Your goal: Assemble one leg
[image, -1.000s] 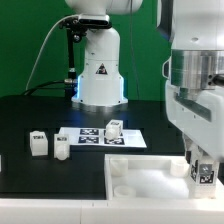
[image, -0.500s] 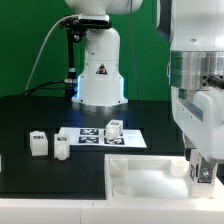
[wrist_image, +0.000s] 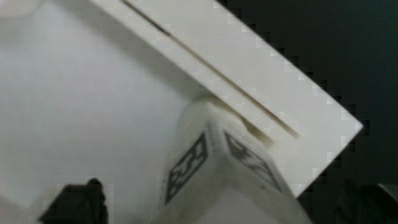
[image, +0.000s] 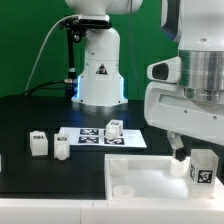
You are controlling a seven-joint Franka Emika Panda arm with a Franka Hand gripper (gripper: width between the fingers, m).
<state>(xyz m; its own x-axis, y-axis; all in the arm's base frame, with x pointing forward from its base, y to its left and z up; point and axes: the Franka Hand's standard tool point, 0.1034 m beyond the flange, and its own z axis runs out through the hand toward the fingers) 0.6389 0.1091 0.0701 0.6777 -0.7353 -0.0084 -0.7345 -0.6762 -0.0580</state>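
A leg [image: 203, 170], a small white post with a black-and-white tag, stands upright at the near right corner of the large white panel [image: 145, 180]. My gripper [image: 197, 160] is lowered over it. In the wrist view the leg [wrist_image: 222, 165] rises between my fingertips [wrist_image: 80, 203], with a strip of panel showing between the leg and that finger. The gripper [wrist_image: 231, 207] looks open and straddles the leg. Three more legs stand apart: two [image: 38, 142] [image: 61, 147] on the black table, one [image: 114, 127] on the marker board.
The marker board [image: 90, 137] lies behind the panel. The arm's white base [image: 100, 75] stands at the back, before a green wall. The panel's raised rim [wrist_image: 231, 65] runs next to the black table.
My wrist has turned about the leg and the arm's housing now swings toward the exterior view's left. The leg stays in the same corner of the panel.
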